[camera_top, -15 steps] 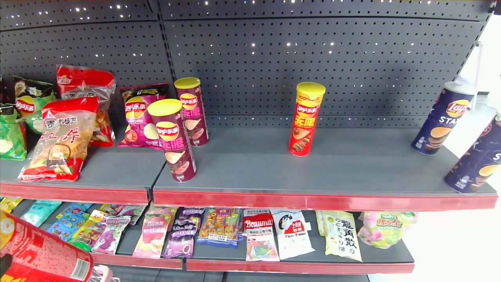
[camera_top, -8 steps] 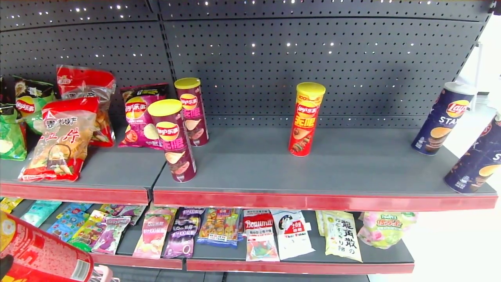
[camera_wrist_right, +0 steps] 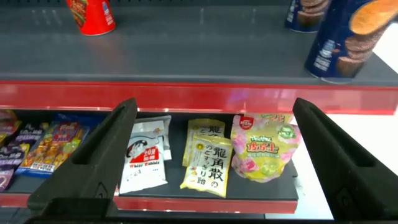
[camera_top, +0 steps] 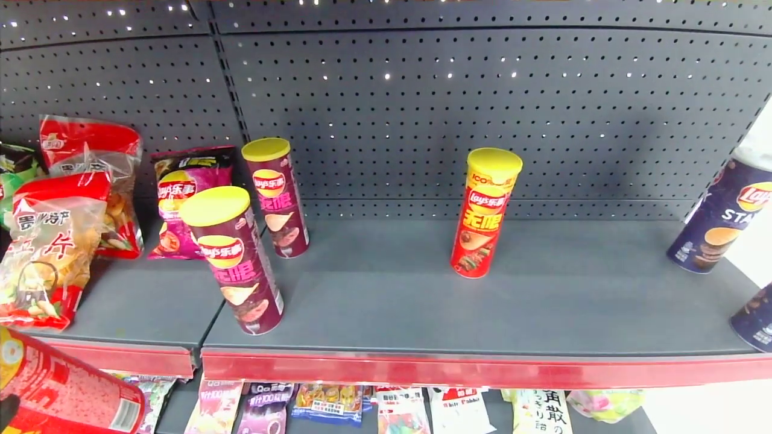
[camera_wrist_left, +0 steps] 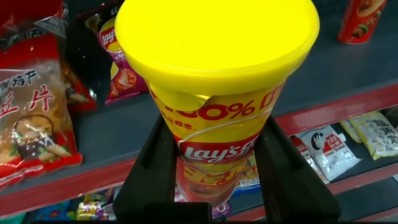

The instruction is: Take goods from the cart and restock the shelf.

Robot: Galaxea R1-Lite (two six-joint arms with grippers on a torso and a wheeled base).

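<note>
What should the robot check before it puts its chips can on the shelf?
1. The left claw grips the held can on both sides: ok.
2. The yellow lid sits on the held can: ok.
3. The held can is upright: not ok, it leans in the head view.
4. Bare shelf between the front purple can and the standing red can: ok.
5. The right claw is open, empty and away from the goods: ok.

Open shelf (camera_top: 374, 301) lies on both sides of the red can (camera_top: 486, 214), bounded left by purple cans (camera_top: 235, 265), right by blue cans (camera_top: 718, 217).
</note>
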